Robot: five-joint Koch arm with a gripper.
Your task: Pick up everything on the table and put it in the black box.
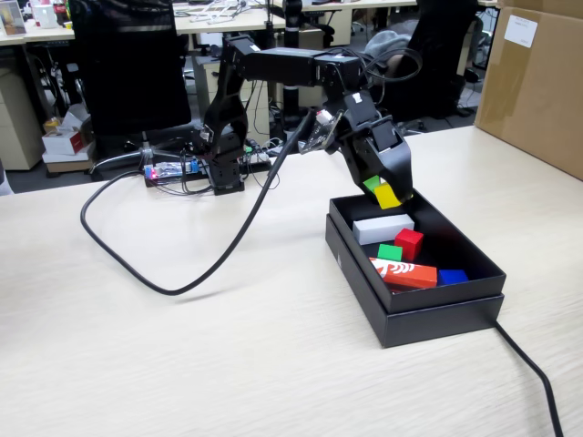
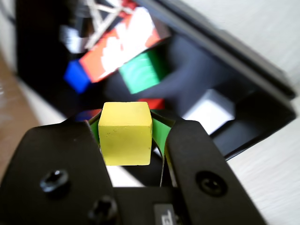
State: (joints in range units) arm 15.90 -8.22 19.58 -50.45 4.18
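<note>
Black box [image 1: 437, 305] holds green cube [image 1: 390, 252], red cube [image 1: 409, 242]; end effector [image 1: 386, 193] grips yellow cube [image 2: 126, 133]

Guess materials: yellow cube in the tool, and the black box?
Yellow cube: looks like painted wood or hard plastic, matte, with crisp edges and faint surface speckle; can't tell which. Black box: seems matte cardboard, with thin walls, a stepped double rim and no shine. Tool is clamped on the cube.

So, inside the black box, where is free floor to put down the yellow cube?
The gripper holds the yellow cube over the black box. The far end, between the back wall and the white block, is bare. The near end is crowded: green cube, red cube, red-orange block, blue block.
</note>
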